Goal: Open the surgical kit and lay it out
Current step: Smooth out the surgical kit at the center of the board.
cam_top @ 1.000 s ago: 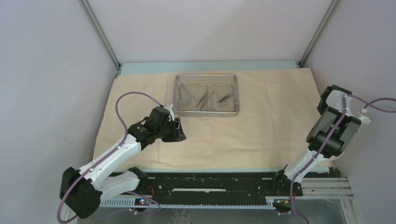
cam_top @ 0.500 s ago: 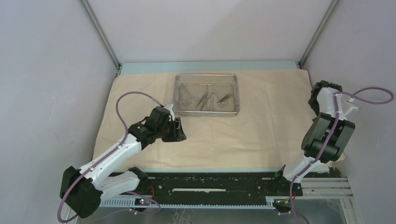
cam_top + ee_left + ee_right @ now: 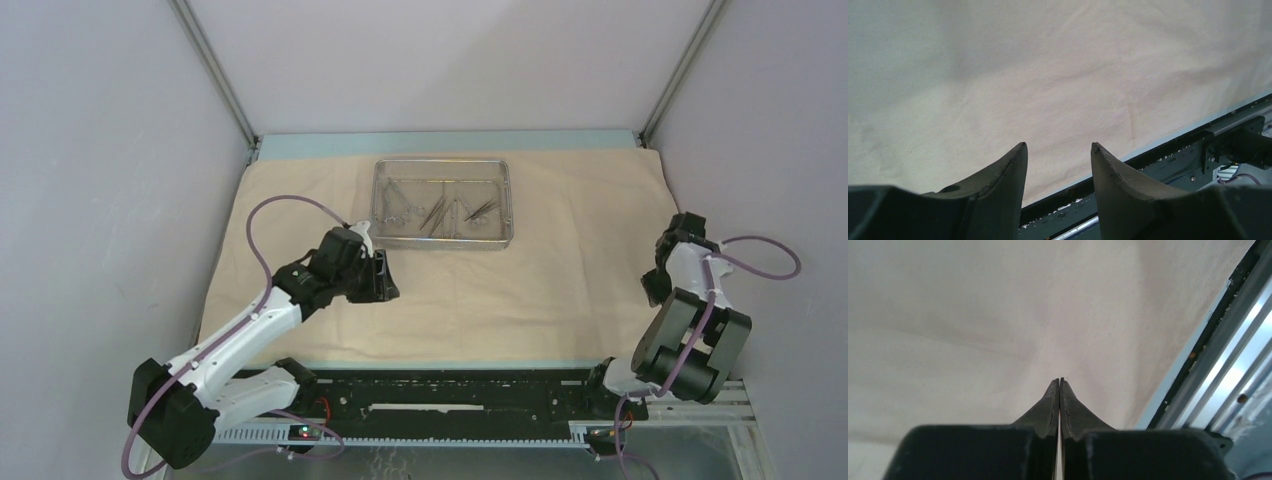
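Grey walls enclose a table covered by the spread beige cloth (image 3: 560,250). From above, the mesh tray (image 3: 441,161) sits on the cloth's far middle with steel instruments (image 3: 445,212) inside. The left gripper (image 3: 384,278) hangs over the cloth nearer than the tray, and the right gripper (image 3: 658,278) is by the cloth's right edge. Left wrist: jaws partly open, empty, above bare cloth. Right wrist: jaws pressed together on nothing, over cloth beside a metal rail (image 3: 1243,340).
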